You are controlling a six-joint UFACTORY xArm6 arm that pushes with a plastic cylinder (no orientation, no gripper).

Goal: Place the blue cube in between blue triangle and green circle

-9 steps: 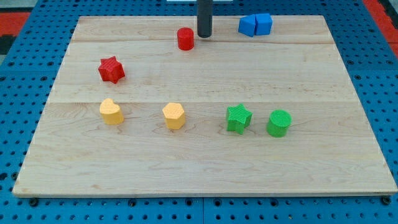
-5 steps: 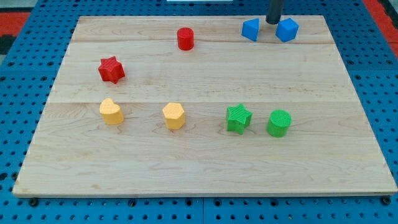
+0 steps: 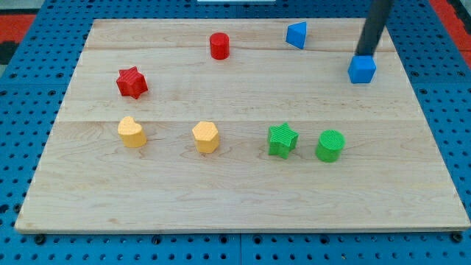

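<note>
Blue cube [image 3: 362, 70] sits near the board's right edge, upper right of the view, small, solid blue, one corner turned toward the camera. My tip [image 3: 364, 54] is right at its top side, touching or all but touching; the dark rod leans up and out of frame. No claw on this rod, so nothing to call spread or pinched.

Blue triangle [image 3: 296, 34] is up and to the view's left of the cube, well apart from it, near the board's top edge. Green circle [image 3: 330, 146] is below the cube and a bit left, also well apart. Open wood lies between the triangle and the circle; no block sits on that line. Green star [image 3: 282, 140] stands just beside the circle on its left.

Further out: red cylinder [image 3: 219, 46] near the top, red star [image 3: 132, 82] at upper left, yellow heart-like block [image 3: 132, 132] and yellow hexagon-like block [image 3: 206, 137] in the middle row.

Count: two blue, two green, two red, two yellow, eight blocks. One wooden board [image 3: 235, 199] on a blue pegboard [image 3: 22, 110].
</note>
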